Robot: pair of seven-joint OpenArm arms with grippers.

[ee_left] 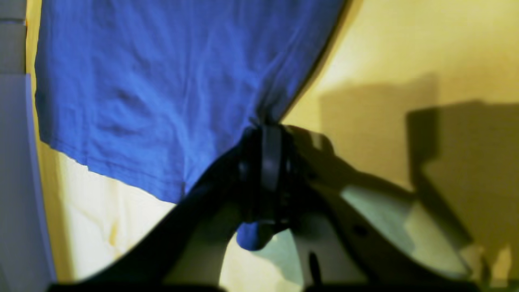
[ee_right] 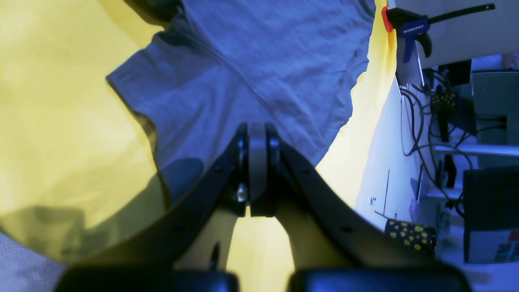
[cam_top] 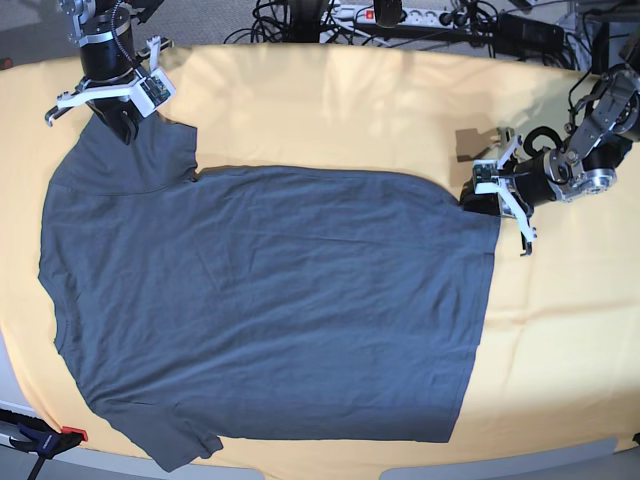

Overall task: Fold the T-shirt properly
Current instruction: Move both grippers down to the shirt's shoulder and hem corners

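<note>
The dark slate-grey T-shirt (cam_top: 270, 310) lies spread flat on the yellow table cover (cam_top: 330, 110), collar end to the left and hem to the right. My left gripper (cam_top: 478, 197) is shut on the far hem corner. In the left wrist view the cloth (ee_left: 142, 81) bunches into the closed gripper (ee_left: 269, 123). My right gripper (cam_top: 120, 128) is at the far sleeve. In the right wrist view it (ee_right: 257, 132) is shut above the shirt (ee_right: 263, 52) near the sleeve seam.
A blue-and-orange clamp (ee_right: 409, 24) grips the table edge at the near left corner. Cables and a power strip (cam_top: 400, 15) lie behind the table. Bare yellow cover lies to the right of the hem.
</note>
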